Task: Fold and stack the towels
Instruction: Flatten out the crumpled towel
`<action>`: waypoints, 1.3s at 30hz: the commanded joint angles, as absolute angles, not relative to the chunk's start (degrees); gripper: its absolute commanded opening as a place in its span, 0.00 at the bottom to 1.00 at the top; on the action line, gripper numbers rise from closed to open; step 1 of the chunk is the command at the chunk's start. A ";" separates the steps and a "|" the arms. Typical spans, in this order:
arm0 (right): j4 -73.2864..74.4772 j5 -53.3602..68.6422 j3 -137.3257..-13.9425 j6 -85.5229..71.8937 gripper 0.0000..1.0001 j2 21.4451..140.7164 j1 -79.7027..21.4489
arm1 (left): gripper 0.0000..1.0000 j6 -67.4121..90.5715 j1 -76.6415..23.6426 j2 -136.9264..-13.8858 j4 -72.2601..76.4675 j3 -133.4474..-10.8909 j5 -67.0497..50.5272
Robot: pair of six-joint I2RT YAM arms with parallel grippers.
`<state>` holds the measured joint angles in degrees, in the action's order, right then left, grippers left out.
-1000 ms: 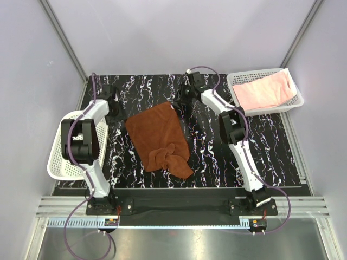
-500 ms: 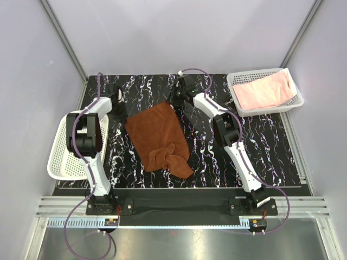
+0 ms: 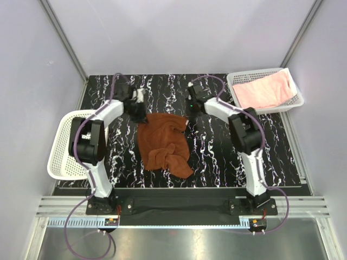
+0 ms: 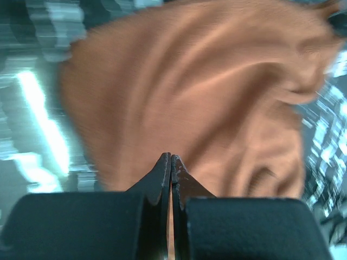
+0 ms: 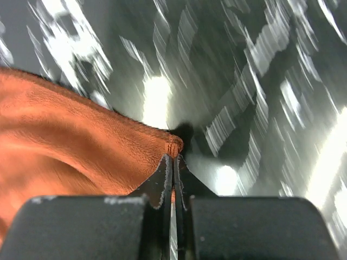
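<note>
The rust-brown towel (image 3: 162, 143) is lying crumpled in the middle of the black marbled surface (image 3: 222, 157). Its near part is bunching into a knot of folds, and its far edge is sagging between the two arms.

The left fingers (image 4: 167, 163) are pressing fully together on the towel's far left corner, and cloth is filling most of that blurred wrist view. The right fingers (image 5: 169, 163) are likewise pinching shut, right on the stitched hem of the far right corner, with bare surface beyond.

A pale pink towel (image 3: 265, 91) is resting loosely in a white mesh basket (image 3: 237, 79) at the far right corner, well apart from the brown one. A second mesh basket (image 3: 58, 157) is sitting at the left edge, and the left arm's elbow is hanging over it and hiding part of it.
</note>
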<state>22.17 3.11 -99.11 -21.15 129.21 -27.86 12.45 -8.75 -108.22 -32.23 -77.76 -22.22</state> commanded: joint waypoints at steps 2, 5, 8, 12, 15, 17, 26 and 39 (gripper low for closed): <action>23.20 -2.90 -85.64 -18.02 0.06 116.04 -28.21 | 0.00 12.83 -12.48 -102.31 -30.42 -76.64 -25.32; 23.38 -2.99 -80.34 -18.89 0.09 113.65 -28.04 | 0.00 14.06 -12.39 -100.46 -29.53 -76.11 -25.05; 21.63 -2.99 -77.09 -20.04 0.18 112.07 -27.86 | 0.00 12.57 -12.48 -101.60 -30.75 -78.04 -21.39; 20.39 -0.36 -76.73 -21.88 0.34 110.57 -27.42 | 0.29 6.87 -11.34 -107.47 -32.96 -83.48 -13.89; 19.95 1.48 -77.69 -23.46 0.41 110.21 -26.55 | 0.33 3.79 -10.90 -112.66 -34.71 -89.81 -14.68; 20.30 1.58 -78.39 -24.60 0.47 110.56 -26.28 | 0.36 2.73 -10.90 -114.51 -33.50 -92.36 -15.55; 19.25 4.04 -76.90 -27.69 0.48 108.10 -24.26 | 0.49 -4.21 -11.07 -123.39 -35.23 -97.64 -18.98; 19.25 3.95 -74.80 -25.13 0.41 105.91 -22.59 | 0.44 -10.63 -12.04 -129.54 -41.13 -106.96 -18.37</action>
<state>20.82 4.08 -75.48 -26.15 108.60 -23.24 -7.35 -11.40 -128.07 -39.48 -103.39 -17.98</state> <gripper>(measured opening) 0.410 0.453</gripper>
